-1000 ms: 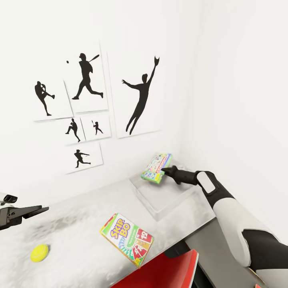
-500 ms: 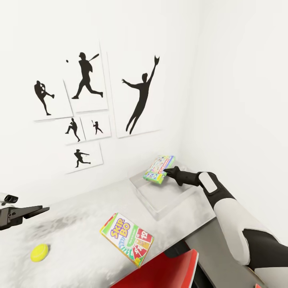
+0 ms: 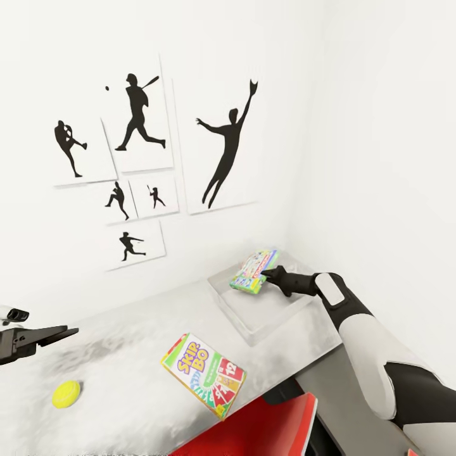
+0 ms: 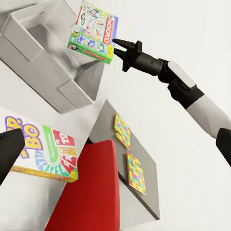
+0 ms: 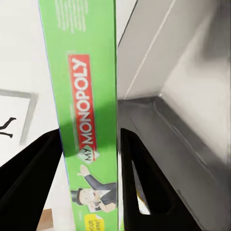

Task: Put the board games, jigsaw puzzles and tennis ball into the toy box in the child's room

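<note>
Head view: right gripper [image 3: 265, 275] is clamped on the Monopoly box [image 3: 254, 270], holding it tilted over the toy box [image 3: 253, 320] at the table's [image 3: 126, 354] far right corner. Vs 1 s ago, the box sits a bit further in over the bin and lower; arm has pushed fwd slightly. Camera has shifted a little too, so posters [image 3: 221, 149] and tabletop items drift in frame, not real moves.

Right wrist view: fingers [image 5: 29, 178] press both sides of the Monopoly box [image 5: 89, 120], grey bin interior [image 5: 173, 125] behind it.

Skip-Bo box [image 3: 204, 375] lies flat near the table's front edge, unchanged. Tennis ball [image 3: 66, 394] sits well apart to the left. Left gripper [image 3: 50, 332] hovers at the left edge above the table; can't tell if its fingers are apart or together.

Left wrist view: two jigsaw puzzles [image 4: 130, 159] lie on a grey surface beside the red chair [image 4: 91, 192].
</note>
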